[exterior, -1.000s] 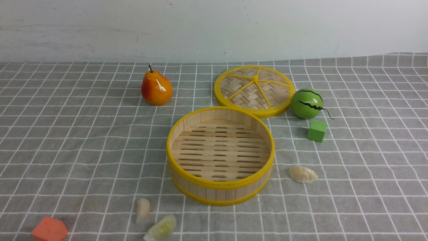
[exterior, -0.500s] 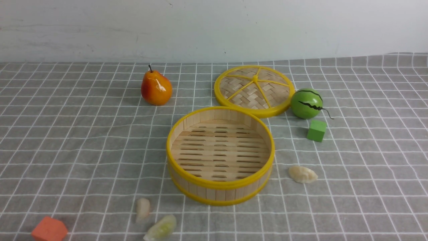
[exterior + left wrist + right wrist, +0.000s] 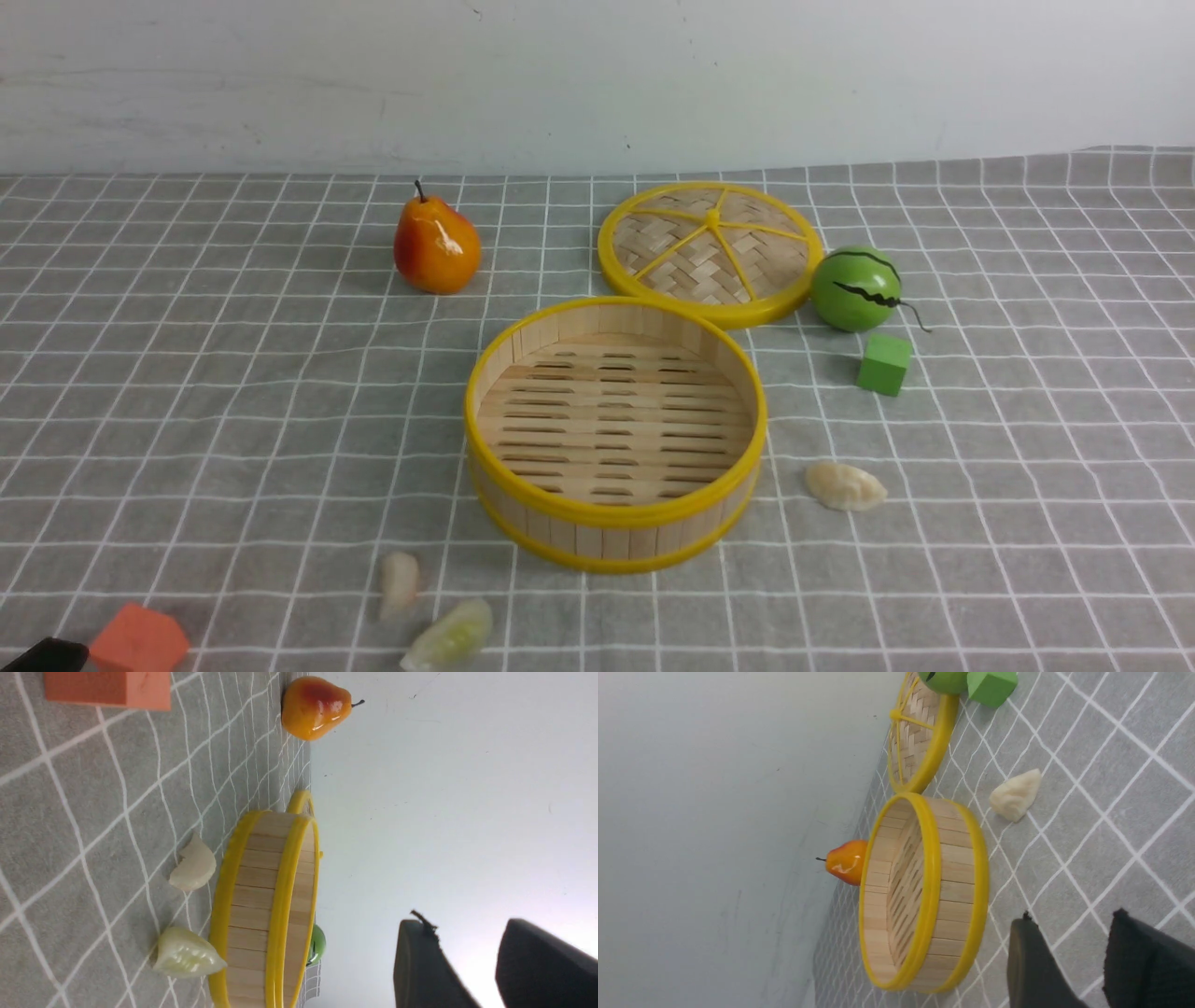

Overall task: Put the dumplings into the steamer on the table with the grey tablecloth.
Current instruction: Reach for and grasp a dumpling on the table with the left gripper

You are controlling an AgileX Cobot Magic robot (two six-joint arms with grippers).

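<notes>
Grey tablecloth: steamer empty. Left gripper, right gripper parted, holding nothing. Advise left: straddle green-tinted dumpling ahead, pinch gently.

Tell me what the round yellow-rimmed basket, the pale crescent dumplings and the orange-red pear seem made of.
Round yellow-rimmed basket: matt light bamboo or wood slats, grain visible; rims look like smooth plastic. Pale crescent dumplings: probably soft plastic or rubber, translucent, faintly glossy. Orange-red pear: likely lacquered plastic, given its sharp white highlight.
</notes>
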